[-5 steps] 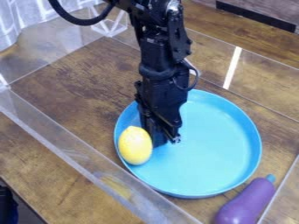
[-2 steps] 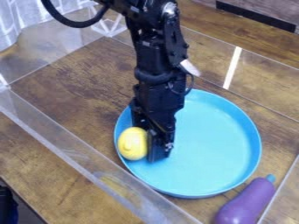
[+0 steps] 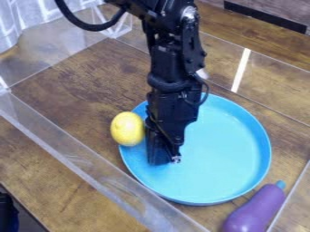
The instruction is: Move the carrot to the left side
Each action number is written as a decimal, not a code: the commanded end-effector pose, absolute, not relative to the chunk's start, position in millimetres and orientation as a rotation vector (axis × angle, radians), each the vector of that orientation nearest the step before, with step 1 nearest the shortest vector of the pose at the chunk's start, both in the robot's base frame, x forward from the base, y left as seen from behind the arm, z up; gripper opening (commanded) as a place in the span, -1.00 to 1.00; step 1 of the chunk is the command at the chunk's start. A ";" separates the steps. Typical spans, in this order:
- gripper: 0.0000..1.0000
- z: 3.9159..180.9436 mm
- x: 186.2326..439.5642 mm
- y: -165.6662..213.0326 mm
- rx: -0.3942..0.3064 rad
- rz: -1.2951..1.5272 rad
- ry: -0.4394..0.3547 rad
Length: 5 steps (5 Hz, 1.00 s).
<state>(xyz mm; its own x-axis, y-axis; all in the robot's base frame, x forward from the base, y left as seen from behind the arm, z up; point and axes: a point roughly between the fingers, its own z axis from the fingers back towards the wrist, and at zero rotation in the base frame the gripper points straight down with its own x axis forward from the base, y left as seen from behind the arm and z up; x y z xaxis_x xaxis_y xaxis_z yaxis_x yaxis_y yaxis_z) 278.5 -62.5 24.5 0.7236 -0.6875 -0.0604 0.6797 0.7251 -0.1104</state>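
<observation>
Your black gripper (image 3: 168, 154) pointed straight down over the near-left part of the round blue plastic plate (image 3: 230, 159), its tips low against the plate's floor and its jaws drawn together with nothing between them. The small smooth yellow oval carrot (image 3: 126, 129), a lemon-like toy, sat just to the picture-left of your gripper, close beside the fingers but not clasped by them; it rested at the plate's left rim, partly over the brown wooden desk (image 3: 72, 100). That placement reads as a nudge rather than a lift: with closed jaws the gripper makes one solid edge to push with, and the carrot had rolled to the rim on the side where the task wants it. You could judge the task as under way, since the carrot lay barely off the plate. The purple eggplant-shaped toy (image 3: 256, 210) lay well apart at the near right of your gripper, outside the plate, and played no part.
</observation>
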 end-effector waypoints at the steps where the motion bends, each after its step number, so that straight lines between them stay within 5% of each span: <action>1: -1.00 28.3 289.9 -67.4 -0.079 -0.897 0.073; 2: 1.00 24.5 294.7 -65.5 -0.089 -0.911 0.073; 3: -1.00 31.6 290.8 -58.6 -0.082 -0.891 0.075; 5: -1.00 63.7 308.5 -51.8 -0.057 -0.807 0.081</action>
<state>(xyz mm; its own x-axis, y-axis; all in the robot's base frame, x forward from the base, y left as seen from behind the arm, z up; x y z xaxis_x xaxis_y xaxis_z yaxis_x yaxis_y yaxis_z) 298.8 -53.7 46.2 0.6784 -0.7281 -0.0983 0.7183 0.6854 -0.1198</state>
